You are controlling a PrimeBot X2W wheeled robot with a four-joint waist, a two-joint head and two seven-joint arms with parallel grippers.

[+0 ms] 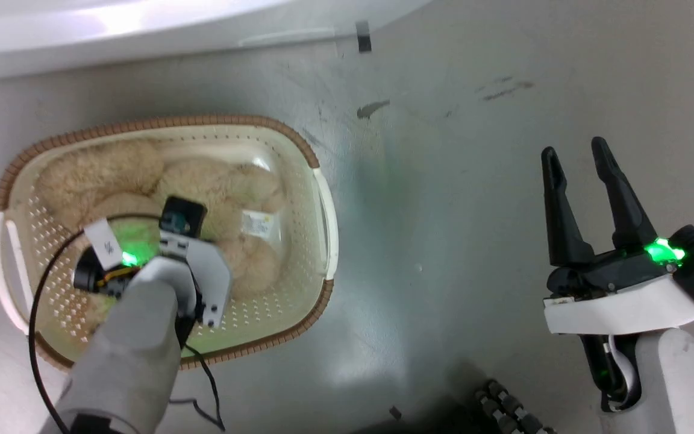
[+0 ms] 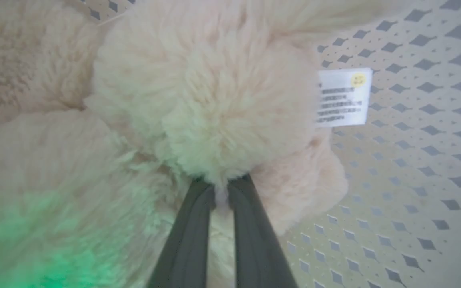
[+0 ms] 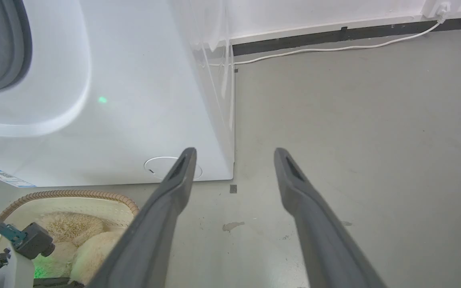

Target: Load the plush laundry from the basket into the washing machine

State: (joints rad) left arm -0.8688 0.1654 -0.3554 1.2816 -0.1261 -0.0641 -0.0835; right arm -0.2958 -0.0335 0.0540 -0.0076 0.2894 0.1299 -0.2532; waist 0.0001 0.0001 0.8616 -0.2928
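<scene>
The plush laundry (image 1: 100,175) lies curled in the basket (image 1: 202,123) on the grey floor, at the left of the head view. My left arm reaches down into the basket. In the left wrist view my left gripper (image 2: 222,187) is shut on the plush laundry (image 2: 214,100), its tips pinching fur under a rounded limb. The white tag (image 2: 344,98) hangs to the right, against the perforated basket wall (image 2: 414,160). My right gripper (image 1: 575,150) hovers open over bare floor, well right of the basket. The washing machine (image 3: 134,100) stands just behind the basket (image 3: 66,195).
The washer's grey door seal (image 3: 10,60) shows at the right wrist view's upper left. A white cable (image 3: 334,48) runs along the dark skirting at the wall. Open grey floor (image 3: 374,140) lies right of the washer. A black cable (image 1: 37,313) loops from my left arm.
</scene>
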